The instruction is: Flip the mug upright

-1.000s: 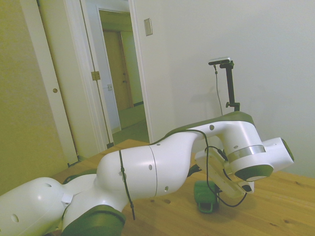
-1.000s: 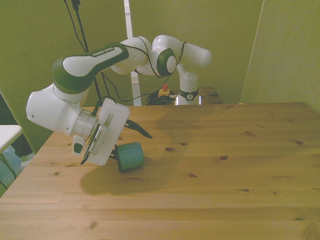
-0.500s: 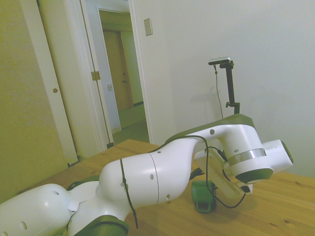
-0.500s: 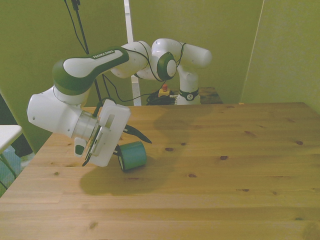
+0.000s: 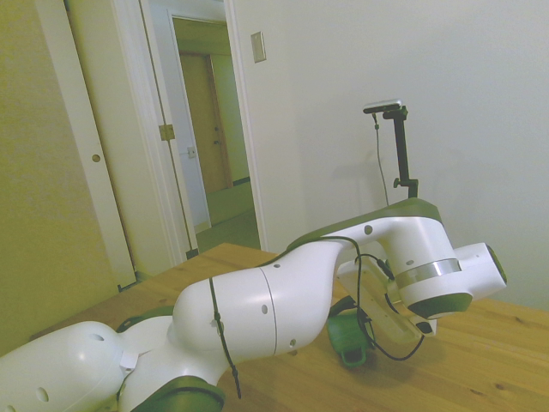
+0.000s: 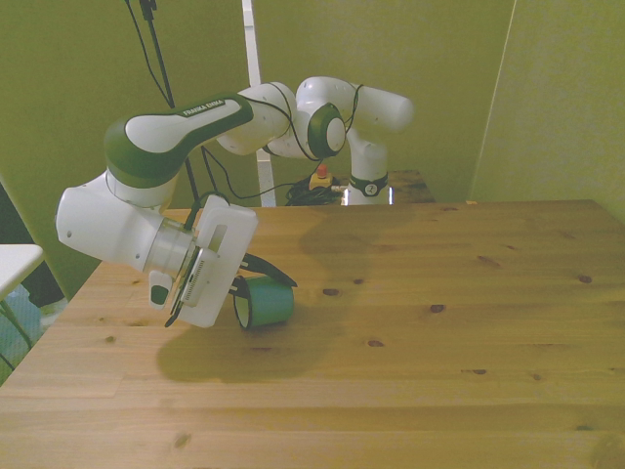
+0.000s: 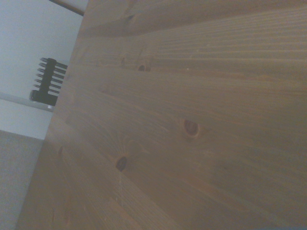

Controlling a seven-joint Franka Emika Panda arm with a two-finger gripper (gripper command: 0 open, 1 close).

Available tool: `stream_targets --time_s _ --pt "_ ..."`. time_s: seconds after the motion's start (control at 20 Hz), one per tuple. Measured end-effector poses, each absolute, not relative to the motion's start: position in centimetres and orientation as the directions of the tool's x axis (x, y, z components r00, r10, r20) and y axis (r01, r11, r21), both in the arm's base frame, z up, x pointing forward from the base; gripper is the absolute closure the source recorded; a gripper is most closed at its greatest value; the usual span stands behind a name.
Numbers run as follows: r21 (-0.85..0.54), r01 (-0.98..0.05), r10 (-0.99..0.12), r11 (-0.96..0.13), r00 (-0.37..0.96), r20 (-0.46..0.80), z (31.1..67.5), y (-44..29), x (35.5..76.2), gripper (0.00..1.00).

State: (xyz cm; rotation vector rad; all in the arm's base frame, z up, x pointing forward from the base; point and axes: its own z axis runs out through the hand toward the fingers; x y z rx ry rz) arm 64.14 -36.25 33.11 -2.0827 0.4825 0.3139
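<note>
A broad wooden tabletop (image 6: 469, 322) of knotted pine planks fills the front view, with yellow-green walls behind it. The white Franka arm (image 6: 176, 137), banded in dark green, arches over the tabletop's far edge and folds down toward about 9 o'clock in the front view, its wrist turned nearly level with the planks. In the side view the same arm (image 5: 283, 292) crosses the frame from 8 o'clock toward 4 o'clock, with a white-framed open doorway (image 5: 206, 120) and a plain wall behind it.

At the end of the wrist, the hand (image 6: 256, 293) points sideways toward the front view's right, low over the wood. Its dark fingers (image 6: 269, 266) run along either side of the mug's wall, one inside the mug and one outside, and look clamped on it, though the contact itself is partly hidden by the white flange of the wrist.

The small teal-green mug sits at about 8 o'clock in the front view, tilted with its rim toward the wrist and its base end toward the front view's right, casting a shadow on the planks beneath it. In the side view the mug (image 5: 345, 337) shows as a green shape below the wrist, close to the tabletop. The wrist view takes in bare planks (image 7: 201, 120) with dark knots, and a black comb-like object and a pale wall at its left edge.
</note>
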Motion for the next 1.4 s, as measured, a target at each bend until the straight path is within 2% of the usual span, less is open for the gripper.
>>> stream_targets --time_s 0.25,0.45,0.75,0.95,1.2,1.4 --pt "-0.736 -0.439 -0.225 -0.516 0.898 -0.379 35.3 -35.6 64.6 1.00" --pt "-0.685 -0.426 -0.275 -0.590 0.905 -0.326 38.2 -35.0 65.4 1.00" --pt "-0.544 -0.406 -0.344 -0.735 0.914 -0.217 41.3 -34.1 66.9 1.00" --pt "-0.448 -0.396 -0.395 -0.801 0.913 -0.101 43.5 -33.4 68.6 1.00" --pt "-0.359 -0.410 -0.433 -0.838 0.901 -0.019 43.8 -33.0 70.0 1.00" --pt "-0.290 -0.449 -0.464 -0.845 0.886 -0.019 43.1 -32.7 70.5 1.00"
